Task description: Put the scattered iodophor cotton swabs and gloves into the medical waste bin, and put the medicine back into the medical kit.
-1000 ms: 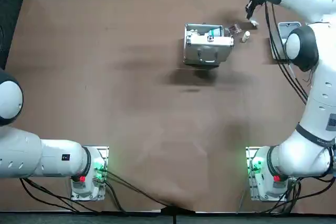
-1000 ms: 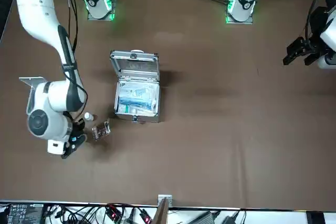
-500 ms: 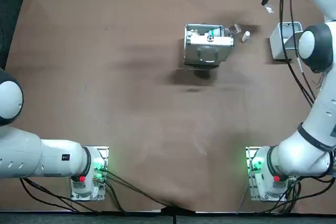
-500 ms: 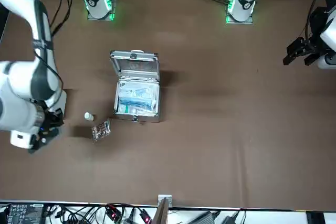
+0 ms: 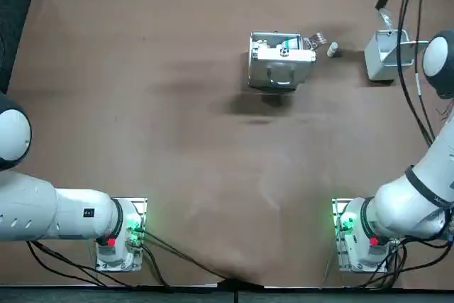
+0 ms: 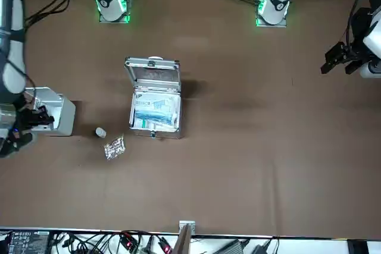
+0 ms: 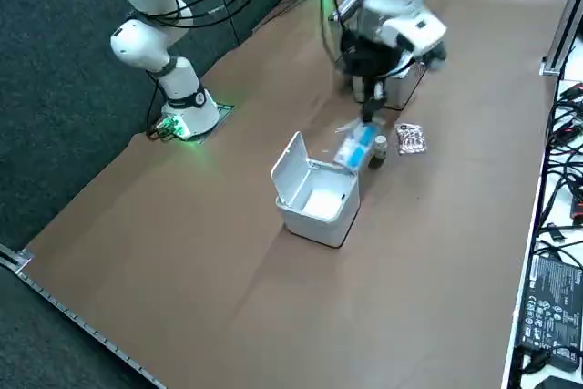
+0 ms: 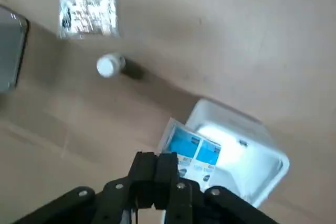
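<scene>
My right gripper (image 8: 157, 165) is shut on a blue-and-white swab packet (image 8: 193, 151), which hangs just above the rim of the open white waste bin (image 8: 273, 157). From the right side, the gripper (image 7: 368, 114) holds the packet (image 7: 354, 146) over the bin (image 7: 310, 218), whose lid stands up. A small white medicine bottle (image 5: 332, 50) and a clear blister pack (image 5: 316, 38) lie on the table between the bin (image 5: 386, 63) and the open metal medical kit (image 5: 280, 60). The kit (image 6: 155, 110) holds several blue-and-white packages. No gloves show.
The bin (image 6: 62, 117) stands near the table's edge on the working arm's side. The arm's cables (image 5: 404, 69) hang over the bin area. Brown table (image 5: 177, 140) stretches wide toward the arm bases.
My gripper lifted from beside the bottle and blister pack, carrying the packet sideways to above the bin. The bin, earlier hidden under the arm, now shows mostly.
</scene>
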{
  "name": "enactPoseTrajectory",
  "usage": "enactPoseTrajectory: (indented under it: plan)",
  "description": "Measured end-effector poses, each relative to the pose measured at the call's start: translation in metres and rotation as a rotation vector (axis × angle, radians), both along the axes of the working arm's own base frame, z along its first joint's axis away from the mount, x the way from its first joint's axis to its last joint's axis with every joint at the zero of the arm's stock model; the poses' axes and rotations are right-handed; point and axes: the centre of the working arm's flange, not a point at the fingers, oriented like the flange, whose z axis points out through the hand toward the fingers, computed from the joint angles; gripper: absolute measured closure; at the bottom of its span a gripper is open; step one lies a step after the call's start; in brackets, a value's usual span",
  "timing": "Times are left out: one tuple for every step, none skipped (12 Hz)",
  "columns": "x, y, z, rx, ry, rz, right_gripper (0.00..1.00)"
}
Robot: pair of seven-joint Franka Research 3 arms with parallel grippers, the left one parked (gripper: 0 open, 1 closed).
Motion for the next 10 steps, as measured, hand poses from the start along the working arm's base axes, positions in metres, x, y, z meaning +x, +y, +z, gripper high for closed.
enactPoseTrajectory:
  plan:
    - [-0.006, -0.019, -0.003, 0.015, 0.025, -0.01, 0.99]
    - [-0.012, -0.035, -0.007, 0.025, 0.046, -0.023, 0.99]
    - [-0.017, -0.048, -0.013, 0.035, 0.063, -0.029, 0.99]
    - [-0.021, -0.058, -0.02, 0.048, 0.077, -0.02, 0.99]
    - [-0.024, -0.066, -0.028, 0.059, 0.09, -0.008, 0.99]
    - [-0.026, -0.072, -0.036, 0.069, 0.102, 0.001, 0.99]
    - [-0.026, -0.077, -0.044, 0.076, 0.11, 0.01, 0.99]
    - [-0.026, -0.079, -0.051, 0.08, 0.113, 0.015, 0.97]
    - [-0.025, -0.08, -0.056, 0.082, 0.116, 0.019, 0.96]
    - [-0.023, -0.079, -0.065, 0.086, 0.119, 0.027, 0.76]
